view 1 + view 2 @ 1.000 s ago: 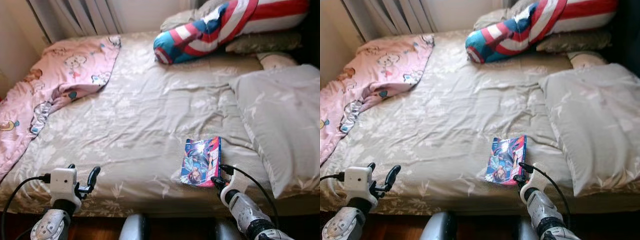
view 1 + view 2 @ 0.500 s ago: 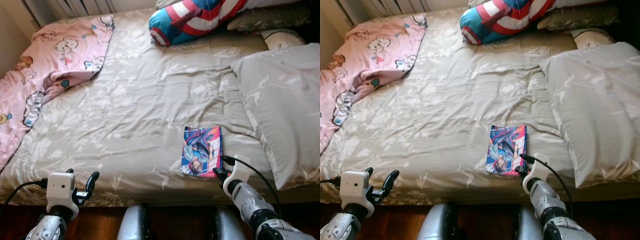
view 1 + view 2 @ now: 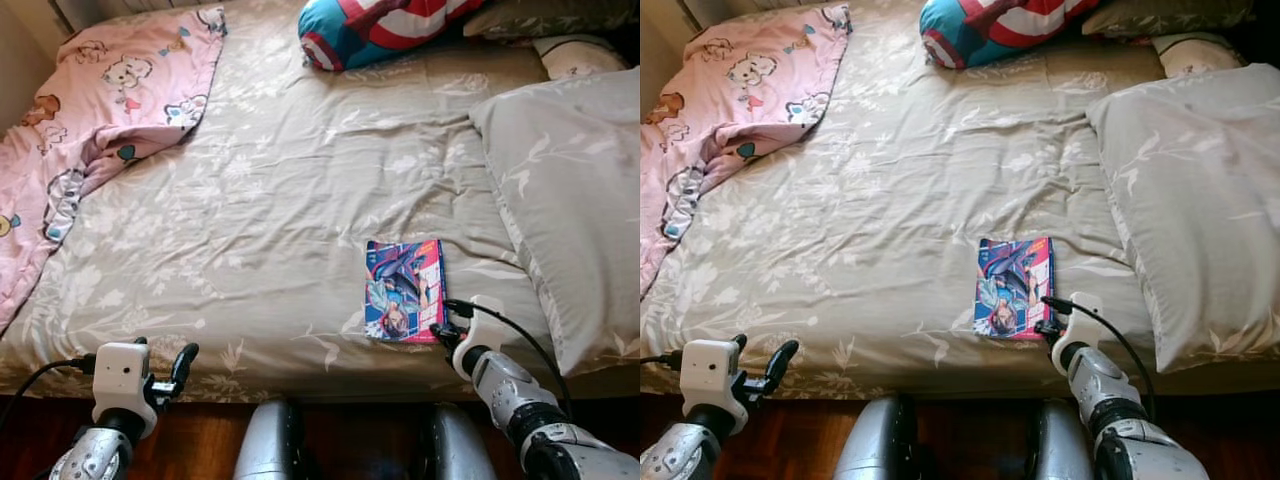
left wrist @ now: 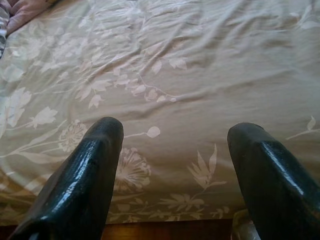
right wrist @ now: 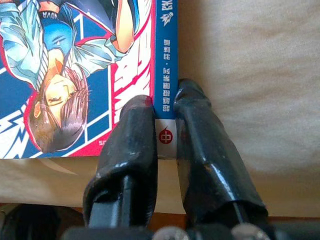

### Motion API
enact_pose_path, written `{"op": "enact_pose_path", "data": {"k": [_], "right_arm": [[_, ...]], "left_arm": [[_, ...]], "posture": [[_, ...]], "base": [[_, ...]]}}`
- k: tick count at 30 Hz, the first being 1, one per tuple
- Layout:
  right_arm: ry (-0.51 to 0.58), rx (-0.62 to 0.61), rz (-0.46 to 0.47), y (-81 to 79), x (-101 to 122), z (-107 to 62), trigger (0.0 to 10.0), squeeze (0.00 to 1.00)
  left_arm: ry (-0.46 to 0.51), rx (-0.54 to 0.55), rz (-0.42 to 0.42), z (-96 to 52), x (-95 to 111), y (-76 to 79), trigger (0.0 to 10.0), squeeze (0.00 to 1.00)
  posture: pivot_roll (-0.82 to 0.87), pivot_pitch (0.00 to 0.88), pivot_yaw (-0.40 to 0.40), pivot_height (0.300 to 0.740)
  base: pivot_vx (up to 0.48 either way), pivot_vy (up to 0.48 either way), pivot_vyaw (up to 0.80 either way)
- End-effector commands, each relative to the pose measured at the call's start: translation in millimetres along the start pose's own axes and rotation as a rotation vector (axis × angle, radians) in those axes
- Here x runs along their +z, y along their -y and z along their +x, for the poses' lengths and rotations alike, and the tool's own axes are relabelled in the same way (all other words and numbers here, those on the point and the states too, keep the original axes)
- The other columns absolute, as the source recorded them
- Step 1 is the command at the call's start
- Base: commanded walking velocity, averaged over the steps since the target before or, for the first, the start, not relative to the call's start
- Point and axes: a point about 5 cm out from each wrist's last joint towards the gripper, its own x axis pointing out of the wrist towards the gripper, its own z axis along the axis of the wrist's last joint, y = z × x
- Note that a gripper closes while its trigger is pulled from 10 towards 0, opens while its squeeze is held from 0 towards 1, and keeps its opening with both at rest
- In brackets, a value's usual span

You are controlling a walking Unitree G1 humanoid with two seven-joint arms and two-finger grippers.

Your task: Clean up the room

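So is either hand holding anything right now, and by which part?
Yes. The right hand is closed on the comic book, pinching the near end of its spine at the corner. The left hand is open over the bedspread, holding nothing.

A book is laid on the bed near its front edge, flanked by a blanket left and a pillow right.

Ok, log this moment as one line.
right gripper: shut on spine of colourful comic book | book: flat on beige floral bedspread | left gripper: open above bed edge
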Motion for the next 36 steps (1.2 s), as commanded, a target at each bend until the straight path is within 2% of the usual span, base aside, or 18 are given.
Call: {"op": "enact_pose_path", "data": {"k": [1,8,9,10,11,12,13,22,23,24,34,35,36], "right_arm": [[-0.080,-0.042,-0.022,7.3,-20.8,-3.3,10.0,0.16],[-0.062,-0.067,-0.041,11.1,-17.7,-4.1,10.0,0.16],[-0.060,-0.070,-0.046,11.5,-17.3,-4.2,10.0,1.00],[-0.058,-0.077,-0.049,11.9,-16.9,-4.2,10.0,1.00],[-0.056,-0.089,-0.054,12.6,-16.2,-4.2,10.0,0.56],[-0.056,-0.089,-0.054,12.6,-16.2,-4.2,10.0,0.56],[-0.054,-0.095,-0.057,12.6,-15.6,-4.0,10.0,0.00],[-0.028,-0.110,-0.067,11.8,-8.2,-2.9,10.0,0.00],[-0.025,-0.112,-0.069,12.0,-7.2,-2.9,10.0,0.73],[-0.020,-0.113,-0.070,12.2,-6.1,-2.9,10.0,1.00],[0.003,-0.139,-0.070,15.0,-1.1,-3.4,10.0,1.00],[0.005,-0.149,-0.069,16.1,-1.2,-3.8,10.0,0.74],[0.005,-0.149,-0.069,16.1,-1.2,-3.8,10.0,0.74]], "left_arm": [[-0.015,0.023,0.010,-4.8,-0.3,-9.1,10.0,0.00],[-0.018,0.016,0.010,-3.2,-0.6,-7.4,10.0,0.00],[-0.018,0.016,0.011,-3.1,-0.5,-7.3,10.0,0.00],[-0.018,0.016,0.011,-3.0,-0.4,-7.4,10.0,0.00],[-0.018,0.017,0.010,-2.9,-0.5,-7.7,10.0,0.00],[-0.018,0.017,0.010,-2.9,-0.5,-7.7,10.0,0.00],[-0.018,0.019,0.010,-2.9,-0.6,-8.1,10.0,0.00],[-0.012,0.024,0.005,0.9,-0.9,-7.1,10.0,0.00],[-0.010,0.024,0.004,1.5,-0.8,-7.0,10.0,0.00],[-0.009,0.024,0.003,1.9,-0.7,-6.9,10.0,0.00],[-0.001,0.022,-0.003,8.5,-0.7,-4.6,10.0,0.00],[0.001,0.022,-0.005,9.7,-0.9,-4.1,10.0,0.00],[0.001,0.022,-0.005,9.7,-0.9,-4.1,10.0,0.00]], "posture": [[0.20,0.295,0.161,0.617],[0.19,0.295,0.162,0.617],[0.19,0.294,0.161,0.617],[0.19,0.294,0.161,0.617],[0.19,0.294,0.160,0.617],[0.19,0.294,0.160,0.617],[0.19,0.293,0.159,0.617],[0.19,0.276,0.151,0.617],[0.19,0.273,0.149,0.617],[0.19,0.273,0.149,0.617],[0.17,0.254,0.142,0.617],[0.17,0.248,0.140,0.617],[0.17,0.248,0.140,0.617]], "base": [[0.000,0.000,0.00],[0.000,0.000,0.00],[0.000,0.000,0.00],[0.000,0.000,0.00],[0.000,0.000,0.00],[0.000,0.000,0.00],[0.000,0.000,0.00],[0.000,0.000,0.00],[0.000,0.000,0.00],[0.000,0.000,0.00],[0.000,0.000,0.00],[0.000,0.000,0.00],[0.000,0.000,0.00]]}}
